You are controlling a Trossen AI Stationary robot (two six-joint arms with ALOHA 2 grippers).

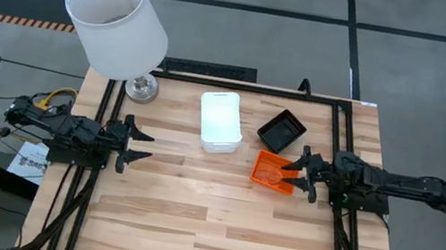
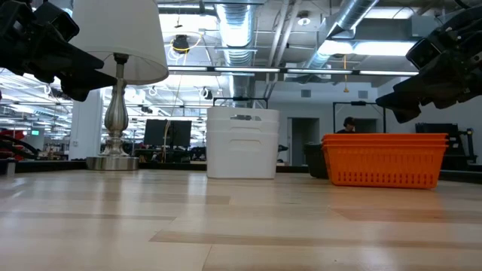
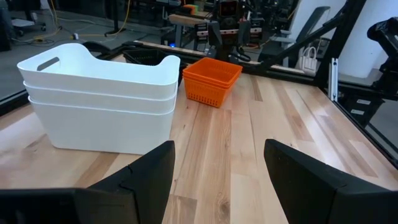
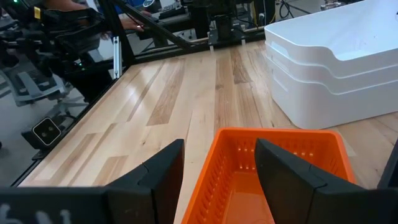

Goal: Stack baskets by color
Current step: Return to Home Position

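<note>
High view. A wooden plank worktop point(image 1: 189, 219) fills the centre and lower frame, with three stacks of small rectangular plastic baskets in its upper right part.

- The white basket stack point(image 1: 221, 122) sits at upper centre; the left wrist view shows three nested rims point(image 3: 99, 102).
- The black slotted basket stack point(image 1: 281, 131) lies right of the white one, turned at an angle and apart from it.
- The orange slotted basket stack point(image 1: 271, 170) lies just below the black one, also angled.

The left tool point(image 1: 142, 145) is at the worktop's left edge, fingers spread wide and holding nothing — well apart from every stack. The right tool point(image 1: 287, 176) is at centre right, fingers likewise wide and empty. It overlaps the orange stack's right edge, but the low view shows it raised clear above the orange stack point(image 2: 384, 159). A white drum-shade lamp on a metal base point(image 1: 117, 21) stands at upper left.
</note>
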